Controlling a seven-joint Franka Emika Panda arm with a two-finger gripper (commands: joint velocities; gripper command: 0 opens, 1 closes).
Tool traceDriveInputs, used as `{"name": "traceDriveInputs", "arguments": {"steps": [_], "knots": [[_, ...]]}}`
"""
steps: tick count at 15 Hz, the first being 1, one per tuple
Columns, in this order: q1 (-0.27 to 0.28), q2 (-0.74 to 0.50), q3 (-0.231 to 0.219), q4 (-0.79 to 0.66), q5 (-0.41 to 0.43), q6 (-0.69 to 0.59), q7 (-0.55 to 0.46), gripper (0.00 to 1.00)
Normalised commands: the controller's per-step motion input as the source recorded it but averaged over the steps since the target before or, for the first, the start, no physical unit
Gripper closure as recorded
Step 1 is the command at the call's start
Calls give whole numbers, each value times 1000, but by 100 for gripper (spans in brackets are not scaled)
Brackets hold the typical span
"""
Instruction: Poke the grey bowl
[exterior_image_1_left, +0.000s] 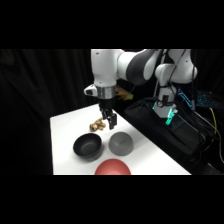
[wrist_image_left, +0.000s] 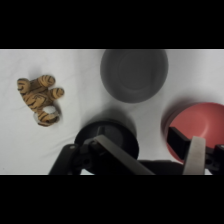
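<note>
Nearest the side camera sits a round red bowl (exterior_image_1_left: 112, 167), and behind it the small matte grey bowl (exterior_image_1_left: 120, 143), rim down (hence a domed target), waits just below the gripper (exterior_image_1_left: 109, 121), its finger spacing clearly wide.

I saw a matte grey bowl (exterior_image_1_left: 120, 143), a glossy black bowl (exterior_image_1_left: 87, 146) and a red bowl (exterior_image_1_left: 112, 167) on the white table (exterior_image_1_left: 65, 125); the toy tiger (wrist_image_left: 41, 99) was orange with dark stripes.
</note>
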Motion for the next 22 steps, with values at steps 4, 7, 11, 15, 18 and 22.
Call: {"name": "traceDriveInputs", "arguments": {"steps": [4, 7, 11, 15, 18, 22], "knots": [[11, -246, 30, -263, -137, 131, 199, 32], [4, -226, 33, -247, -137, 140, 181, 69], [0, -189, 39, -216, -118, 144, 153, 100], [9, -109, 50, -200, -85, 216, 118, 99], [5, 8, 33, -184, -99, 316, 77, 99], [10, 114, -10, -132, -177, 435, 99, 100]]}}
